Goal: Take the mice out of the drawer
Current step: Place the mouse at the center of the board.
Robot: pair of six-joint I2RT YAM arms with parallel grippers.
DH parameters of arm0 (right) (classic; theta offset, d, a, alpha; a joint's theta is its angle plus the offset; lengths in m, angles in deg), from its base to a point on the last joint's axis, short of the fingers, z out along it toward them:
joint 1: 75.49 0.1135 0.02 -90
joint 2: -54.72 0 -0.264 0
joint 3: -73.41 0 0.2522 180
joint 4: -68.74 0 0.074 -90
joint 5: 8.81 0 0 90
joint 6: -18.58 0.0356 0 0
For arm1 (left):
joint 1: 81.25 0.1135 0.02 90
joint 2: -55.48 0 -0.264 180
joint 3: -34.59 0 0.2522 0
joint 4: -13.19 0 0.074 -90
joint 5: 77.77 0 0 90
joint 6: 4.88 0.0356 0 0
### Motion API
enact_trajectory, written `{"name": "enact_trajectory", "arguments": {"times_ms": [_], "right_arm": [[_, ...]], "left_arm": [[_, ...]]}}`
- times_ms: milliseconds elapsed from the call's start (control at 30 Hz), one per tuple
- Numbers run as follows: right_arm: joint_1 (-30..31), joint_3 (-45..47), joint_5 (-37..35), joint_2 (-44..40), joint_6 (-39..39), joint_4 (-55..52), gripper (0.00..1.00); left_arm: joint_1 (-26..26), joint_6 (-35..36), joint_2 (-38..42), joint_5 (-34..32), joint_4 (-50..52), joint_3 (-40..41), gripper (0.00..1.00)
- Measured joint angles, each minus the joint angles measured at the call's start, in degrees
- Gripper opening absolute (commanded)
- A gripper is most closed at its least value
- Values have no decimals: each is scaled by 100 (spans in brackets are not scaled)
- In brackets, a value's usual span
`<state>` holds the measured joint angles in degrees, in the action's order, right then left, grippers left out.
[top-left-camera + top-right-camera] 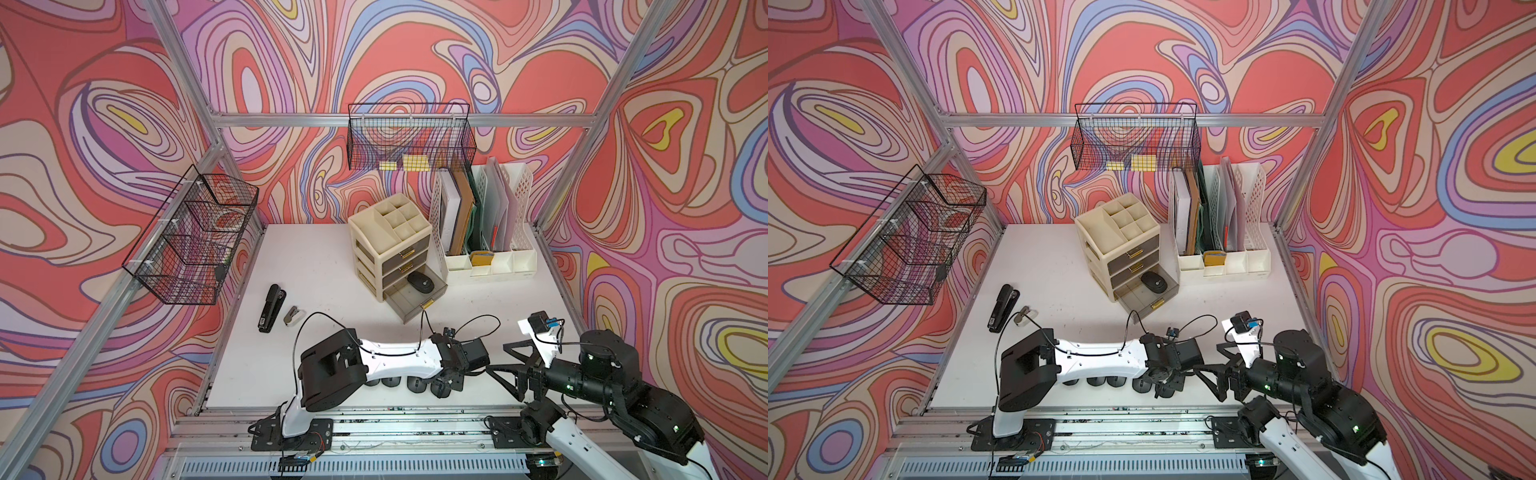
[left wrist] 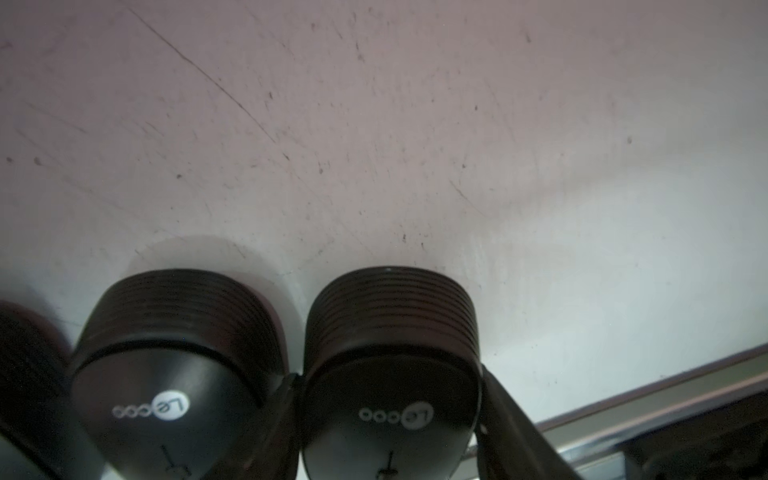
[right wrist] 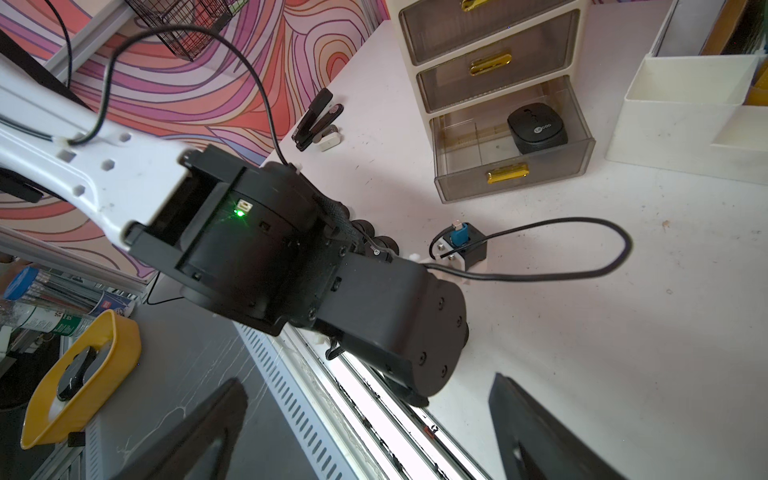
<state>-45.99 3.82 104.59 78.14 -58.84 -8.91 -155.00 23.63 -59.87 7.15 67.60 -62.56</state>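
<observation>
Well beyond both grippers, the cream organiser (image 1: pixel 388 245) has its lowest drawer (image 1: pixel 413 311) pulled out, with one mouse (image 1: pixel 420 283) lying in it. The right gripper (image 1: pixel 496 356) hangs spread wide and empty just beside the left gripper (image 2: pixel 388 374). The left gripper's fingers (image 2: pixel 498 415) clamp the sides of the end mouse (image 2: pixel 390 316) in a row of mice (image 1: pixel 395 381) under its arm.

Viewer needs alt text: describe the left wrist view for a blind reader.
The left gripper clasps the sides of a black Lecoo mouse, seemingly resting on the scuffed white table. A second mouse, identical, sits close beside it; a third mouse is cut off by the frame's edge.
</observation>
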Motion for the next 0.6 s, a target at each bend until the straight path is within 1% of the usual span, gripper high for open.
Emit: {"name": "enact_trajectory", "arguments": {"times_ms": [233, 467, 600], "right_arm": [[0, 0, -9, -2, 17, 0, 96], [0, 0, -44, -33, 37, -2, 96], [0, 0, -55, -50, 39, -2, 96]], "left_arm": [[39, 20, -44, -2, -70, 0, 56], [96, 61, -70, -2, -164, 0, 62], [109, 96, -72, -2, -184, 0, 66]]}}
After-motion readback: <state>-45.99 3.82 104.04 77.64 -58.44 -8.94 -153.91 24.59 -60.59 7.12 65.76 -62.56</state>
